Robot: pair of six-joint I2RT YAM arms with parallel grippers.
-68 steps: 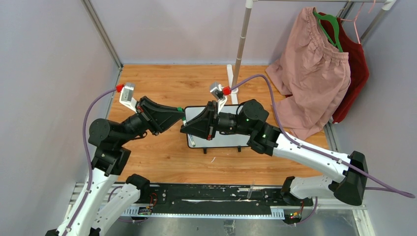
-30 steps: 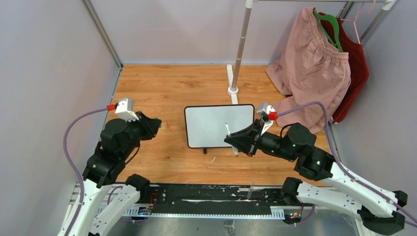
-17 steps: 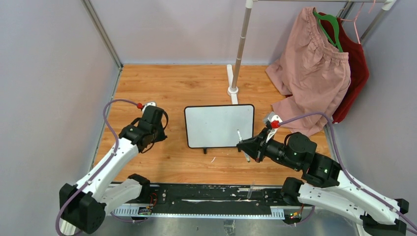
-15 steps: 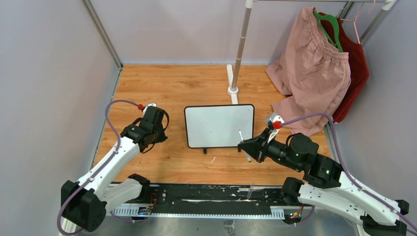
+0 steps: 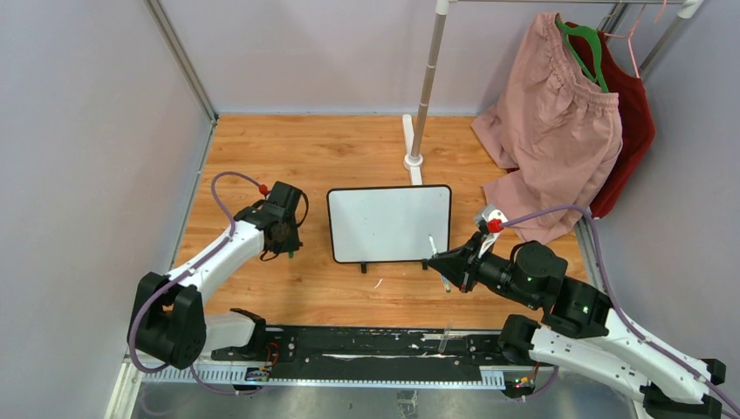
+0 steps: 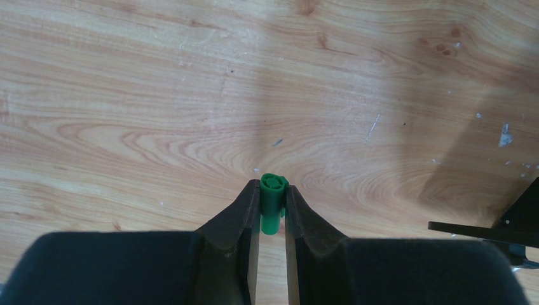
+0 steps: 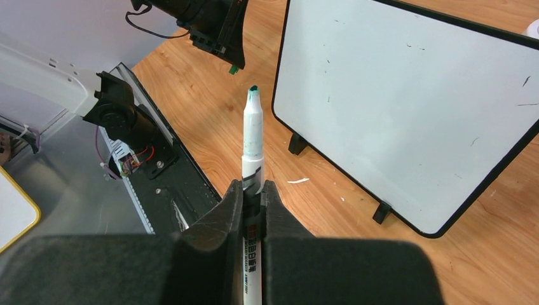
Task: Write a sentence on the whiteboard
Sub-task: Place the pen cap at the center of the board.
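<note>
The whiteboard (image 5: 389, 223) stands on its two black feet at the table's middle, black-framed and blank; no sentence shows on it. It also shows in the right wrist view (image 7: 407, 108). My right gripper (image 5: 443, 264) is shut on an uncapped white marker (image 7: 252, 143) with a green tip, held just off the board's near right corner. My left gripper (image 5: 289, 254) is shut on the green marker cap (image 6: 271, 203), pointing down close above the wood, left of the board.
A white garment-rack pole with its foot (image 5: 412, 160) stands behind the board. Pink and red clothes (image 5: 558, 131) hang at the back right. A black rail (image 5: 375, 349) runs along the near edge. A small white scrap (image 5: 377, 283) lies in front of the board.
The two grippers were together over the board, then parted. My left arm swung left and down to the wood with the cap. My right arm drew back to the near right with the marker.
</note>
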